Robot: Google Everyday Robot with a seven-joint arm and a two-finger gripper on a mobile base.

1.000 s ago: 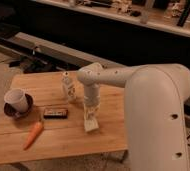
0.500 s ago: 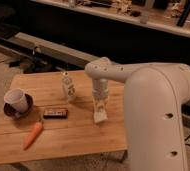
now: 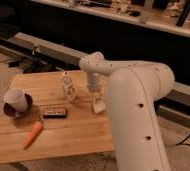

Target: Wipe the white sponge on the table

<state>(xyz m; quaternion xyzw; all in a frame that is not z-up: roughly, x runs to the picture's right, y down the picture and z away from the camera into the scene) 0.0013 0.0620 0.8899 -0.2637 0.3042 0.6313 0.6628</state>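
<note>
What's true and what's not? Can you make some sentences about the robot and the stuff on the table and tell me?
1. The end effector is right at the white sponge on the table. True.
2. The carrot lies inside the cup. False: it lies on the table, in front of the cup.
3. The small bottle stands upright. True.
4. The black bar sits on top of the sponge. False: it lies flat on the table, apart from the sponge, nearer the carrot.
</note>
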